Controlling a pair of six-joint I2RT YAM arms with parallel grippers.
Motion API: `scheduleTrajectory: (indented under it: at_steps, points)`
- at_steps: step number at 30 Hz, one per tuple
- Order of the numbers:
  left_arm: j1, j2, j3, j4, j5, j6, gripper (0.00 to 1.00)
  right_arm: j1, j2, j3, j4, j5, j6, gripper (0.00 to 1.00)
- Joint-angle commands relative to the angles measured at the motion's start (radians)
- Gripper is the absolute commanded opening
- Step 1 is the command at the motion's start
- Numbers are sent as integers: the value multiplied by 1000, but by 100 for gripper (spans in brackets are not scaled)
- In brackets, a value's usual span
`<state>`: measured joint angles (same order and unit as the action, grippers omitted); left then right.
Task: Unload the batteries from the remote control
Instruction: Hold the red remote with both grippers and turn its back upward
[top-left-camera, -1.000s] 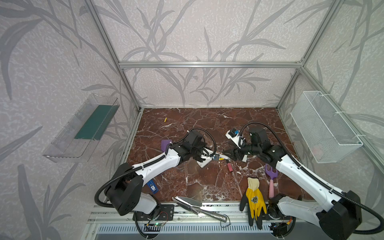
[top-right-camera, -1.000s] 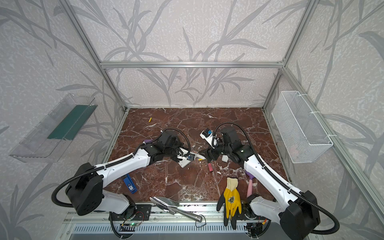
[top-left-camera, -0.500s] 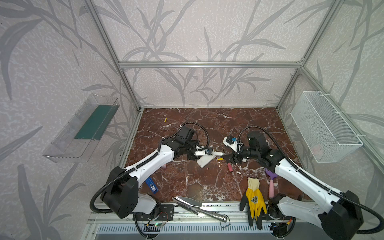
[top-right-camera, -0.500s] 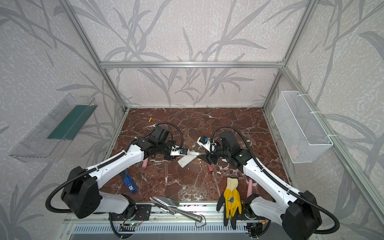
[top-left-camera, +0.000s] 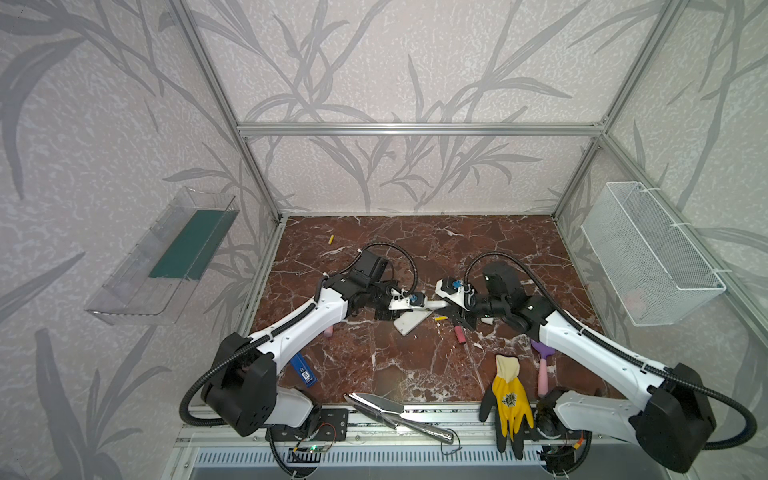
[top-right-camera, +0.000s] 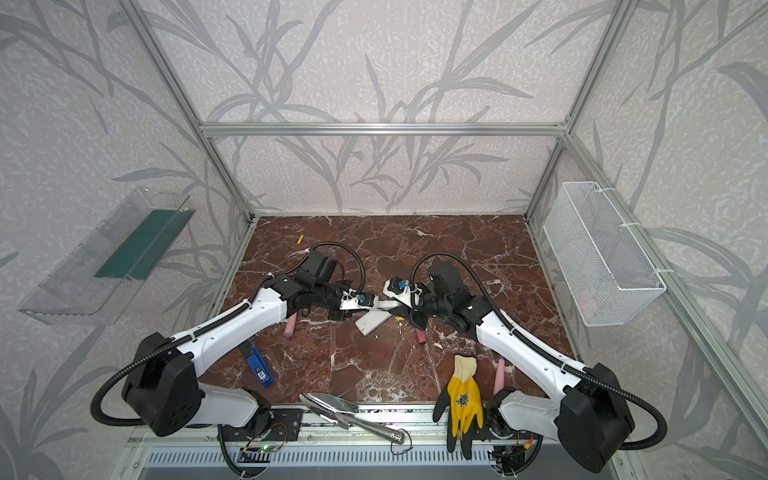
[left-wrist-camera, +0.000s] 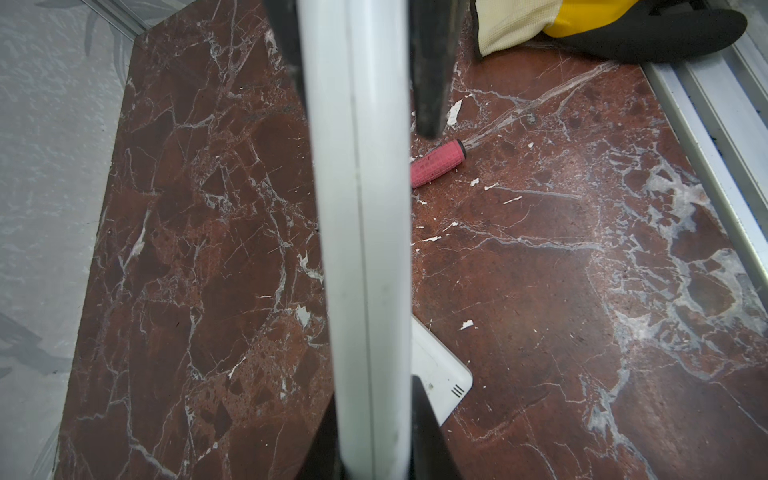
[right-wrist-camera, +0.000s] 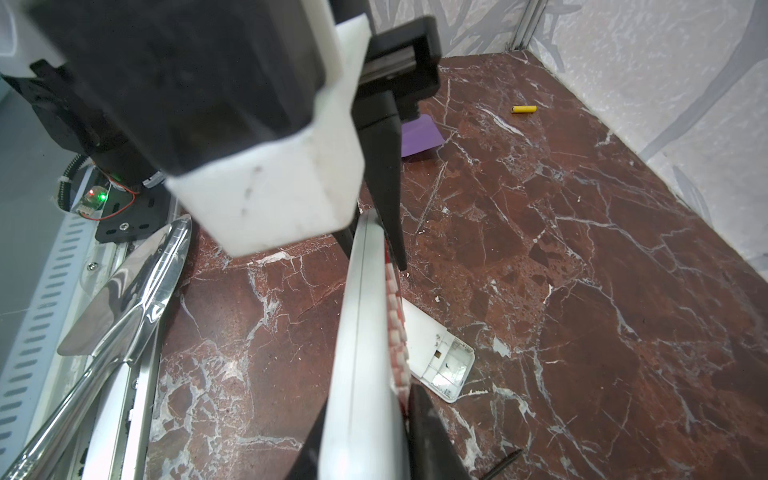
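Holding the white remote (top-left-camera: 434, 305) up in the middle, left gripper (left-wrist-camera: 372, 415) squeezed tight on it and right gripper still closing, seems the step now; one yellow battery (top-left-camera: 331, 239) lies far left, a second yellow battery (top-left-camera: 440, 318) near the middle, so next its back likely needs opening.

Remote (left-wrist-camera: 357, 249): running off both ends of the left wrist view.
Glove (left-wrist-camera: 519, 25): being cropped there.
Pink handle (top-right-camera: 289, 327): lying half hidden under left arm (top-right-camera: 232, 328).
Battery (top-left-camera: 331, 239): showing too small for markings.
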<state>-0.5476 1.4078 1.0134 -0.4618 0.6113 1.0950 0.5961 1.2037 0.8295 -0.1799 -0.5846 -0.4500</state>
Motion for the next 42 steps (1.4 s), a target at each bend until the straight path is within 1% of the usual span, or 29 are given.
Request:
scheduleTrajectory:
  at_steps: [1,2,3,4,5,6,7,8,9,14,16,19,20,24,26,28,30,32,33,35,38,42]
  points:
    - [-2,-25,9,57,10,29,1,0,-10,26,17,-47,59,13]
    - [-1,-27,4,70,8,25,3,-1,-13,25,18,-46,60,10]
    - [-2,-29,-3,82,4,21,7,-1,-13,24,17,-46,60,7]
    - [-1,-33,-10,101,2,18,14,0,-14,23,16,-46,63,4]
    - [-1,-37,-18,123,-4,17,26,-1,-16,23,16,-44,66,2]
    - [-2,-42,-32,159,-13,-31,40,0,-16,23,17,-41,73,1]
    - [0,-49,-48,201,-25,-52,52,0,-18,23,18,-36,85,0]
    - [0,-56,-63,233,-36,-61,74,-1,-18,23,20,-29,101,0]
    - [0,-64,-80,265,-50,-67,99,-1,-18,23,25,-10,125,0]
    - [-1,-98,-152,408,-130,-99,99,-5,-3,50,-1,56,230,0]
    - [-4,-112,-182,461,-160,-111,99,-8,9,64,-1,84,292,0]
    - [-9,-138,-222,551,-198,-181,99,-18,27,77,14,124,400,0]
    - [-14,-147,-235,579,-212,-200,99,-24,32,77,21,117,433,0]
    - [-51,-174,-284,693,-319,-294,99,-44,40,74,57,121,571,0]
    - [-69,-181,-279,701,-377,-353,99,-54,43,80,59,117,627,0]
    - [-83,-193,-262,671,-403,-409,99,-66,46,89,50,112,672,0]
    - [-97,-200,-238,624,-416,-475,99,-81,43,91,48,109,702,0]
    - [-115,-198,-209,573,-465,-546,99,-95,36,91,52,99,719,0]
    - [-121,-196,-198,548,-472,-567,99,-102,32,91,52,93,725,0]
    - [-137,-193,-206,546,-476,-576,99,-116,25,92,55,71,729,0]
    - [-153,-180,-233,580,-455,-581,99,-133,23,99,59,17,726,0]
    - [-164,-145,-272,665,-386,-545,99,-151,26,100,69,-53,719,0]
